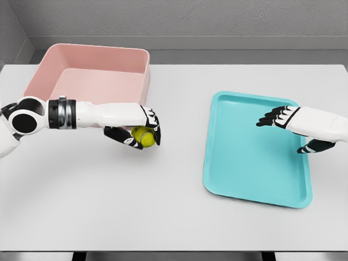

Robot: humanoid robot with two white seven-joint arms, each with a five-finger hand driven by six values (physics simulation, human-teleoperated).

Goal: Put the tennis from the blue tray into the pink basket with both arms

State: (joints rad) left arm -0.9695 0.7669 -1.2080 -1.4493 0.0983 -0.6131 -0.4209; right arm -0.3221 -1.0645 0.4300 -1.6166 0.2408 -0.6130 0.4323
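Left hand clamped on tennis ball, ball half hidden by fingers, just in front of pink basket, right hand fingers spread over blue tray, forearm cut off at frame edge

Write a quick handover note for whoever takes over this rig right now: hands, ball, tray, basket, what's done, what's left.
Left hand: shut on the ball, just in front of the basket, near its right front corner.
Right hand: open, holding nothing, over the tray's right side.
Done: ball is off the tray, which now shows nothing on it.
Left: lift the ball over the basket wall and release it inside.
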